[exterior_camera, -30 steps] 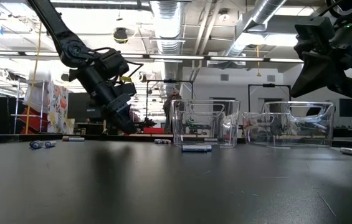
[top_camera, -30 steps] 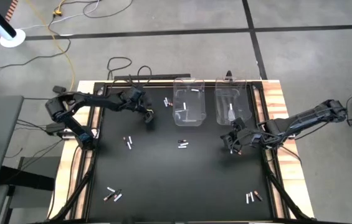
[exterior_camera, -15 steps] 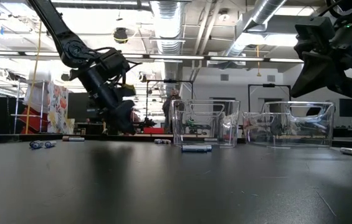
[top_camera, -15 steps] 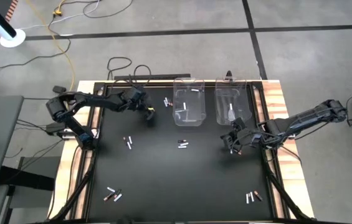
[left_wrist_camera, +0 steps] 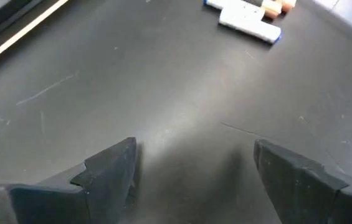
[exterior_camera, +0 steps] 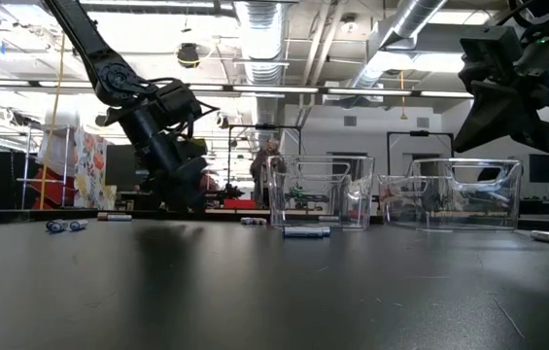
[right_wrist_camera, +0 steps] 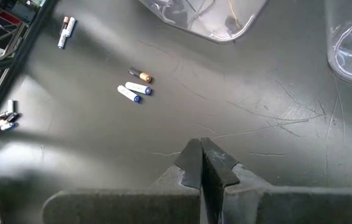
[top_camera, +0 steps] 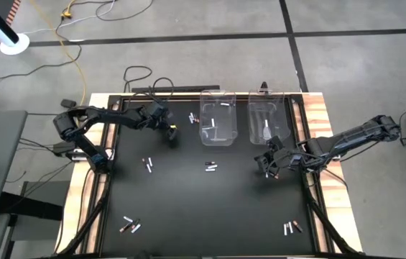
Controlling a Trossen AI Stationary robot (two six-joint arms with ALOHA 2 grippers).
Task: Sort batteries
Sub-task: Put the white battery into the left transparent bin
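Small batteries lie on their sides in little groups on the black table: near the far edge, left of centre, at centre, and near both near corners. A few lie inside the two clear bins. My left gripper is open and low over bare table left of the bins; in its wrist view a white and a copper-tipped battery lie ahead of it. My right gripper hangs shut above the table, below the right bin, with nothing between its fingers.
The two clear bins stand side by side at the far edge, between the arms. Wooden strips run along the table's left and right sides. The middle and near parts of the black table hold only scattered batteries.
My left gripper has drawn back a little toward the table's left edge and now stands more upright in the low view, still open. My right gripper and the batteries have kept still.
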